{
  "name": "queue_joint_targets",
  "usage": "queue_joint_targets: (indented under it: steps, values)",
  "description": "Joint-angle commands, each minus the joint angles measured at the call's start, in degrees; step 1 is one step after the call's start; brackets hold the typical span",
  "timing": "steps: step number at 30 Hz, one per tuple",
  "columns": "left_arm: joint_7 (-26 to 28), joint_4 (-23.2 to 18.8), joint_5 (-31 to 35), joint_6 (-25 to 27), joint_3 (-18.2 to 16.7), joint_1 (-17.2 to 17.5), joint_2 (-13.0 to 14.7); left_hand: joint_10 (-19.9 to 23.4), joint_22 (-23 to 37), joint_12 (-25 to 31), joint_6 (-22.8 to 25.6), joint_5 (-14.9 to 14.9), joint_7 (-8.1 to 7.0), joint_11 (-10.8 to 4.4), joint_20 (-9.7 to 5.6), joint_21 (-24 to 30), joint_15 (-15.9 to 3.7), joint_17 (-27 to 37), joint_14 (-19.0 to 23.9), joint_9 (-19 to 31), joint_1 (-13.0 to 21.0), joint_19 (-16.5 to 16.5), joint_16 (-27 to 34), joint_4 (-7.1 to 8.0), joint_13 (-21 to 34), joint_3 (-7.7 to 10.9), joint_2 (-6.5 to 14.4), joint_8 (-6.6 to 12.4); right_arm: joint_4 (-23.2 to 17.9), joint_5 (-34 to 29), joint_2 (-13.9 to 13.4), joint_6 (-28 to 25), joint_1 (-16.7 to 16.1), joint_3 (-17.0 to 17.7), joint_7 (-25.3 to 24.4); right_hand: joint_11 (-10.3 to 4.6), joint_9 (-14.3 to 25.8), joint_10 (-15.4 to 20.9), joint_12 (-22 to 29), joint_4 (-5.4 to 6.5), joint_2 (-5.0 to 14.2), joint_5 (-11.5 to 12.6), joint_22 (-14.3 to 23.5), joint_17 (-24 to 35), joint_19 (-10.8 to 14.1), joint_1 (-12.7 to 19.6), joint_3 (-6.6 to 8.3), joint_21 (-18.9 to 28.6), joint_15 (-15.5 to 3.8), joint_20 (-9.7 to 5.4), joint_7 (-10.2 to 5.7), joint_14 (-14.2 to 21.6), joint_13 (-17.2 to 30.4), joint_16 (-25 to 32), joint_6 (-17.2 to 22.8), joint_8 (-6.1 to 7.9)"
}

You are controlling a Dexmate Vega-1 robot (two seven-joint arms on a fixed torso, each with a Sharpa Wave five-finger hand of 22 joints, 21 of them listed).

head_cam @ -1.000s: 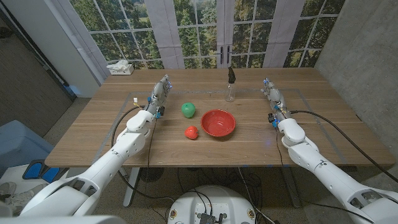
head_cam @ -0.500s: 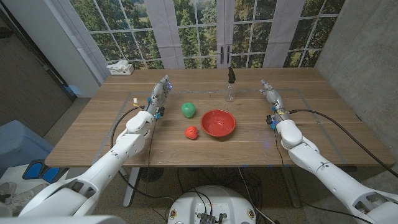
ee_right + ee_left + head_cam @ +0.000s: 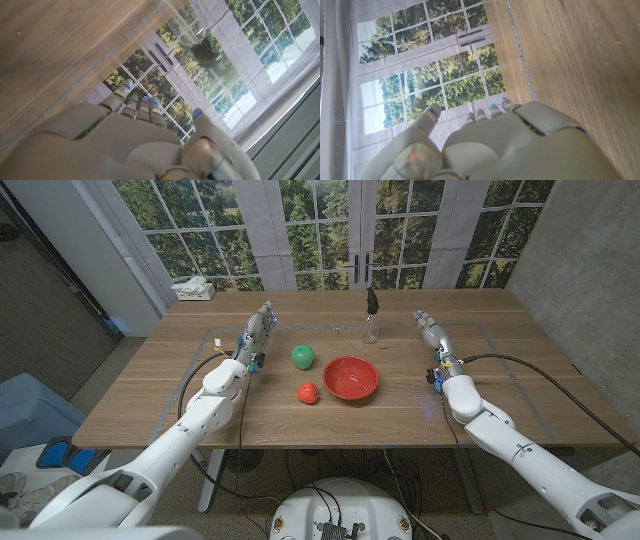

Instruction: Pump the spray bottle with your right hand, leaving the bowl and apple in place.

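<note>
A clear spray bottle with a black pump head stands on the far middle of the table; it also appears in the right wrist view as spray bottle. My right hand is to its right, apart from it, fingers extended and holding nothing. The red bowl sits in the middle of the table. A green apple lies left of the bowl, and a small red fruit lies in front of it. My left hand is at the far left, fingers extended, holding nothing.
A white tissue box sits at the table's far left corner. Windowed doors stand behind the table. Bare wood stretches along the front edge and at the right end of the table.
My right hand has moved a little to the left, toward the spray bottle. The left hand, bowl, apple and bottle have not moved.
</note>
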Motion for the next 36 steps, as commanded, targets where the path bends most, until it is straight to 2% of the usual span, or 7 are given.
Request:
queue_joint_targets:
  steps: [1,6,11,16,25,32,36]
  values:
    - [0.42,-1.7,0.12,0.16,-0.13,0.95,0.61,-6.08,0.09,0.38,-1.34,0.6,0.28,0.08,-6.12,0.13,-4.94,0.19,-8.78,0.24,0.36,-2.25,0.2,-0.42,0.31,0.14,4.53,0.42,-4.86,-6.9,-2.52,-6.08,-1.71,-1.06,-3.93,-0.23,0.19,-0.83,-0.23,-0.4,0.06,0.26,0.06,0.06,-0.23,0.11,0.27,-0.29,-0.8,-0.61,-0.41,-0.71,0.14,-0.25,-0.86,-0.19]
    - [0.38,-2.44,-0.09,0.12,-0.23,1.49,0.8,-5.98,0.09,0.42,-1.28,0.61,0.31,0.13,-6.13,0.12,-4.93,0.19,-8.77,0.24,0.36,-2.24,0.2,-0.49,0.31,0.07,4.52,0.44,-4.87,-9.77,-2.69,-5.51,-1.87,-1.73,-6.22,-0.47,0.2,-1.62,-0.35,-1.19,0.11,0.34,0.06,-0.23,-0.77,0.74,0.52,-0.46,-0.96,-0.62,-0.31,-1.24,0.14,-0.6,-1.73,-0.25]
    - [0.89,-3.17,0.03,0.0,-0.33,2.06,0.94,-5.91,0.09,0.44,-1.27,0.62,0.34,0.29,-6.12,0.12,-4.9,0.19,-8.76,0.24,0.36,-2.23,0.2,-0.55,0.32,0.02,4.52,0.44,-6.97,-12.0,-4.0,-8.75,-2.05,-2.45,-5.62,-0.52,0.2,-1.77,-0.3,-1.73,0.22,0.4,0.06,-0.41,-0.8,1.26,0.77,-0.43,-1.11,-0.71,-0.51,-1.27,0.14,-0.69,-2.03,-0.22]
    - [0.73,-3.53,-0.05,-0.14,-0.38,2.38,1.1,-5.83,0.09,0.46,-1.2,0.62,0.32,0.34,-6.12,0.12,-4.92,0.19,-8.75,0.24,0.37,-2.19,0.2,-0.61,0.32,-0.03,4.5,0.47,-7.56,-13.4,-4.55,-9.13,-2.07,-2.98,-5.9,-0.53,0.21,-1.95,-0.29,-2.16,0.07,0.39,0.06,-0.53,-0.85,1.57,0.84,-0.42,-1.02,-0.74,-0.42,-1.26,0.15,-0.74,-2.36,-0.22]
    - [0.05,-3.22,-0.29,-0.61,-0.41,2.4,1.06,-5.71,0.1,0.49,-1.11,0.63,0.36,0.43,-5.81,0.17,-4.82,0.18,-8.55,0.24,0.39,-2.02,0.26,-0.72,0.32,-0.11,4.48,0.49,-12.22,-15.92,-4.97,-14.49,-3.26,-3.87,-5.99,-0.6,0.22,-1.98,-0.18,-2.84,-0.4,0.29,0.07,-0.69,-0.71,1.96,0.78,-0.33,-0.81,-0.56,-0.3,-1.14,0.16,-0.75,-2.48,-0.08]
    - [-0.87,-2.98,-0.68,-0.56,-0.33,2.35,1.15,-5.75,0.1,0.45,-1.11,0.63,0.45,0.59,-5.61,0.17,-4.75,0.18,-8.55,0.25,0.41,-1.98,0.24,-0.83,0.32,-0.17,4.47,0.48,-14.3,-17.61,-4.89,-17.77,-3.33,-5.15,-5.37,-0.44,0.24,-4.57,-0.67,-3.77,-0.66,0.09,0.1,-0.73,-2.99,2.22,0.51,-0.92,-0.36,0.26,0.0,-3.32,0.19,-1.41,-4.98,-0.44]
    - [-0.82,-3.18,-0.67,-0.76,-0.43,2.57,1.24,-5.78,0.1,0.43,-1.12,0.64,0.52,0.56,-5.62,0.16,-4.72,0.18,-8.59,0.25,0.43,-1.99,0.21,-0.91,0.33,-0.21,4.45,0.48,-16.59,-16.37,-4.81,-22.34,-3.16,-5.44,-2.4,-0.29,0.25,-6.89,-0.99,-4.2,-0.64,0.03,0.11,-0.7,-4.43,2.24,0.3,-1.12,-0.11,0.27,0.14,-4.74,0.2,-1.69,-6.72,-0.55]
